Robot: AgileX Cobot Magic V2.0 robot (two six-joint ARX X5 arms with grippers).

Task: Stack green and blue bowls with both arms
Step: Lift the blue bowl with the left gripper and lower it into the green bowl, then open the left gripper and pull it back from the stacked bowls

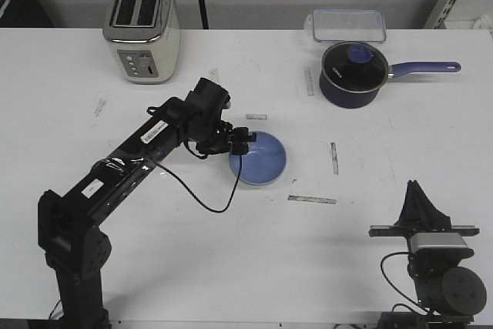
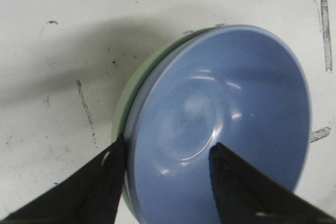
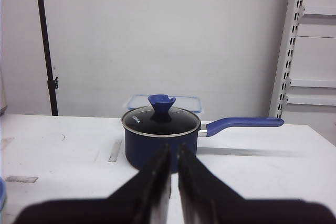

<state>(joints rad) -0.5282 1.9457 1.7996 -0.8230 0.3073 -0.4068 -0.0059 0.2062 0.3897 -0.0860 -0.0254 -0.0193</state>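
The blue bowl (image 2: pixel 226 124) is seen nested inside the green bowl (image 2: pixel 127 95), of which only a thin crescent of rim shows along one side in the left wrist view, so the stacking itself is judged to be done and the step in hand to be the release. The pair sits on the white table (image 1: pixel 254 244), near its middle, well apart from the saucepan (image 1: pixel 353 75) and the toaster (image 1: pixel 142 28) at the back. The left gripper (image 1: pixel 245 142) is held at the far-left edge of the stack, its fingers (image 2: pixel 105 182) parted across the rims, one outside the green bowl and one inside the blue bowl; whether the rims are pinched or merely straddled cannot be told, since the contact itself is not clearly shown. The left arm (image 1: pixel 131 159) is stretched forward and to the right from its base at the front left corner, the wrist bent down toward the bowls. What is called for next, it is judged, is a clean opening of the fingers and a straight lift away, so that the stack is not dragged or tipped. The right gripper (image 3: pixel 173 166) is parked about level at the front right, pointed toward the saucepan, its fingers brought nearly together with only a narrow slit between them, and nothing is held in them.
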